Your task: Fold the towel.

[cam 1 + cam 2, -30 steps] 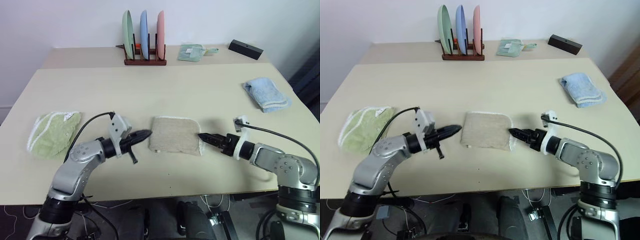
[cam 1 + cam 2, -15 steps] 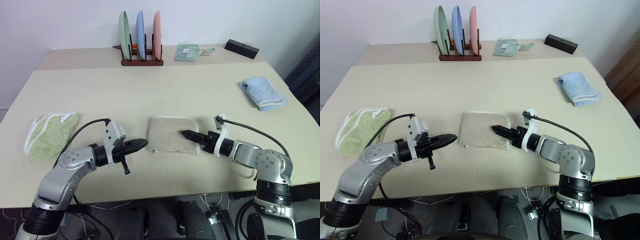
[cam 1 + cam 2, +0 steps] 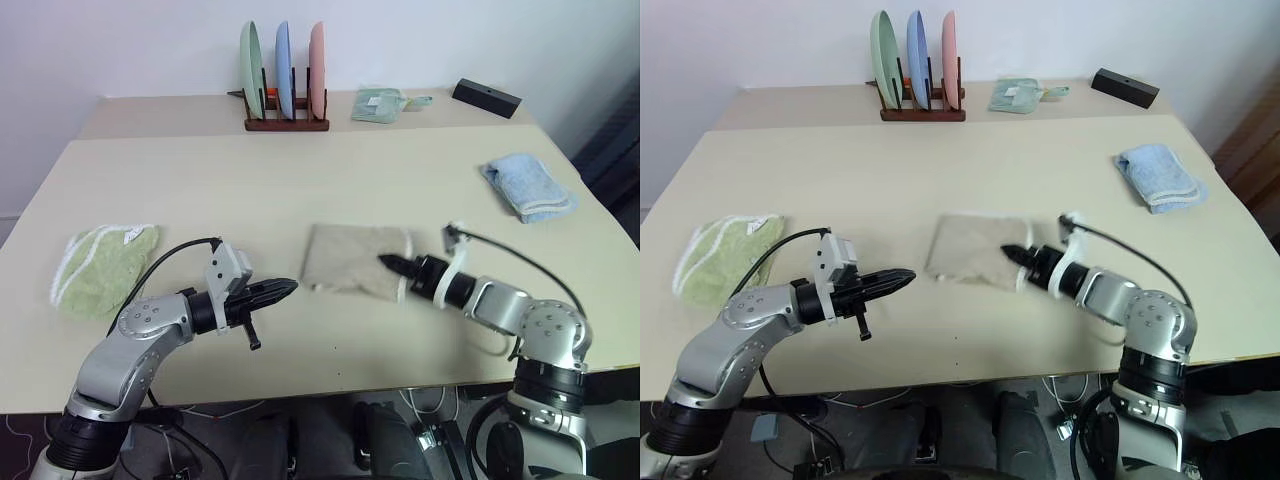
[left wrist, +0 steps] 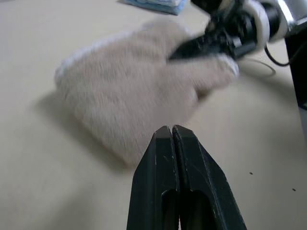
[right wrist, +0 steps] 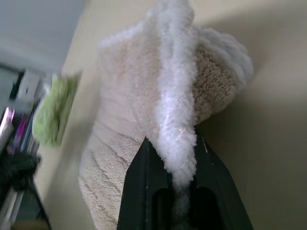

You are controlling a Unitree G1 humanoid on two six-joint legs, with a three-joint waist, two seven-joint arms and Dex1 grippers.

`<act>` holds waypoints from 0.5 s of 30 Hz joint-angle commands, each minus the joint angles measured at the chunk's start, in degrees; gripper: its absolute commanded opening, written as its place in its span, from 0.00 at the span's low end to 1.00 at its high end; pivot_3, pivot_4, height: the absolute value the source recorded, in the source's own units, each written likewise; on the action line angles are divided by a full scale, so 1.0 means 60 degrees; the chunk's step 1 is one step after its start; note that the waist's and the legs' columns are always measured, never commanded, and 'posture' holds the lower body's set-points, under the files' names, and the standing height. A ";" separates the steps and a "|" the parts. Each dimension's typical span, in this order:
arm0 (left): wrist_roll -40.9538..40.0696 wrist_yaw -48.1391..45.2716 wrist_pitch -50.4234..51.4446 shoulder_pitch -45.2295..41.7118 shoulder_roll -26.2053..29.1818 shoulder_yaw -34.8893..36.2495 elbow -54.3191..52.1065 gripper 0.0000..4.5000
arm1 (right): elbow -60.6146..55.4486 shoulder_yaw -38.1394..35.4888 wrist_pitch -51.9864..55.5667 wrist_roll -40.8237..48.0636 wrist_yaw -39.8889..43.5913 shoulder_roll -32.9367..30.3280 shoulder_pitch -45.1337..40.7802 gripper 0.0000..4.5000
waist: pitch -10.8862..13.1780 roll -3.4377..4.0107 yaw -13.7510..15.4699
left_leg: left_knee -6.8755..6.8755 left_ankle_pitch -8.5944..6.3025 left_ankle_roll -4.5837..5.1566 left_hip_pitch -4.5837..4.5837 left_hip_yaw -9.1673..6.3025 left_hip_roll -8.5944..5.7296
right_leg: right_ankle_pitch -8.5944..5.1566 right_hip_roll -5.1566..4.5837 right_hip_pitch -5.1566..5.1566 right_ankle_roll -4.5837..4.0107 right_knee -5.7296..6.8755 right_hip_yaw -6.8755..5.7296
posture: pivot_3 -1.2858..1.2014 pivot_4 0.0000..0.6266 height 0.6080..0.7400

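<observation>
Pinching the white-edged rim of the towel [image 3: 352, 262], right hand [image 3: 390, 263] has its two black fingers [image 5: 144, 191] closed on the fabric, the white edging bunched between them in the right wrist view. That hand sits at the towel's right side, pointing in toward the surface centre, with the edge there lifted and rumpled off the surface [image 3: 300, 190].

Left hand [image 3: 287, 287] fully closed, fingers pressed together, nothing in it. It hangs just beside the towel's near-left corner, not touching, tips aimed toward the towel.

Towel is beige terry, in the middle of the surface and closer to the near edge, between the two hands. Left part and right part are both raised.

Light green towel [image 3: 100, 265] crumpled near the left edge of the surface, well apart from the beige one. Light blue folded towel [image 3: 528, 187] near the right edge. Along the far edge: plate rack [image 3: 287, 122] holding green, blue and pink plates upright, a small pale green dustpan [image 3: 380, 104] beside it to the right, and a black box [image 3: 486, 97] toward the far-right corner.
</observation>
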 commanded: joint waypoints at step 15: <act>0.0178 -0.0160 -0.0244 -0.0824 -0.0463 -0.0666 0.0254 0.00 | 0.9501 -0.3504 -0.6978 -0.1072 -0.2194 -0.3471 -0.5807 0.02 | 0.0008 0.0013 -0.0028 | -0.0005 0.0001 0.0002 -0.0005 0.0028 0.0008 | 0.0003 0.0018 -0.0006 0.0007 -0.0005 0.0016 | 0.52 0.24 1.00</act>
